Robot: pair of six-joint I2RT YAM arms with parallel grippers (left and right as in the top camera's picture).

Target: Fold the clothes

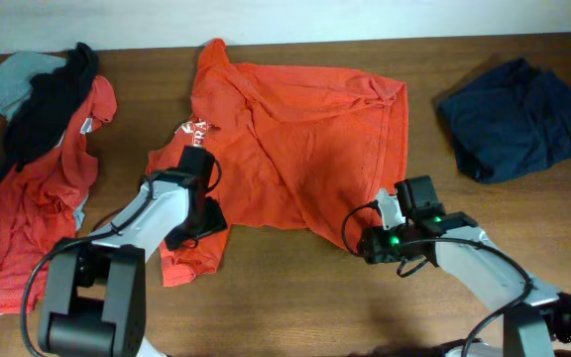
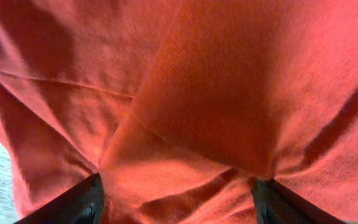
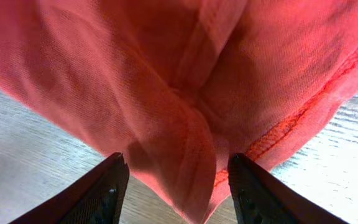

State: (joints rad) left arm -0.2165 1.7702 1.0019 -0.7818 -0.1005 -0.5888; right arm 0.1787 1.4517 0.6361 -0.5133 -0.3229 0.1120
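The orange-red T-shirt (image 1: 295, 139) with white lettering lies spread and rumpled across the middle of the table. My left gripper (image 1: 198, 220) is open over its lower left part; the cloth (image 2: 185, 112) fills the left wrist view between the spread fingers (image 2: 176, 199). My right gripper (image 1: 367, 241) is open at the shirt's lower right corner; the hemmed corner (image 3: 185, 124) lies between its spread fingers (image 3: 176, 180), ungrasped. A second orange-red shirt (image 1: 28, 208) lies at the left with black (image 1: 53, 99) and grey-blue (image 1: 13, 79) pieces. A navy piece (image 1: 518, 114) lies at the far right.
The brown wooden table (image 1: 295, 307) shows bare along the front and between the T-shirt and the navy piece. A white wall edge runs along the back. The left pile reaches the table's left edge.
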